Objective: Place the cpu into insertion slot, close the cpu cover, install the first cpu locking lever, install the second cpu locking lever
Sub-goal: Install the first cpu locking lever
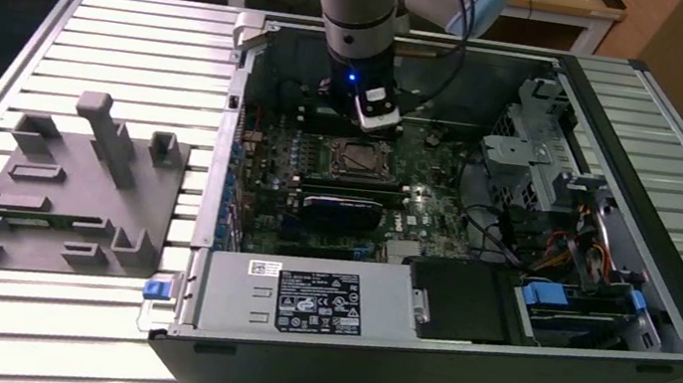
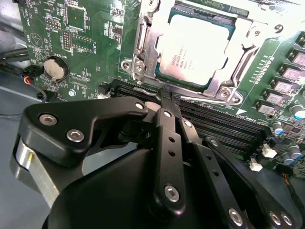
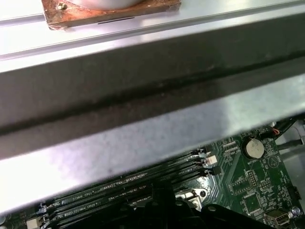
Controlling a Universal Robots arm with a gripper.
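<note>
The cpu (image 2: 195,45), with a silvery top, lies in the insertion slot (image 1: 356,158) on the green board. The cpu cover (image 2: 143,40) is folded down flat around it, so the chip shows through the cover's window. A thin wire locking lever (image 2: 205,99) runs along the socket edge nearest my gripper. My gripper (image 2: 167,95) has its black fingers (image 2: 167,124) pressed together, and their tips are at that lever beside the socket. In the exterior view the gripper (image 1: 377,128) hangs just behind the socket inside the open case. Whether the tips touch the lever is hidden.
Long black memory slots (image 2: 224,126) run between the gripper and the socket. A coin battery (image 2: 56,68) sits on the board. The case wall (image 3: 143,109), a black card (image 1: 341,214), the power supply (image 1: 299,301) and a drive cage (image 1: 545,170) crowd the board. A grey fixture (image 1: 73,194) lies at the exterior view's left.
</note>
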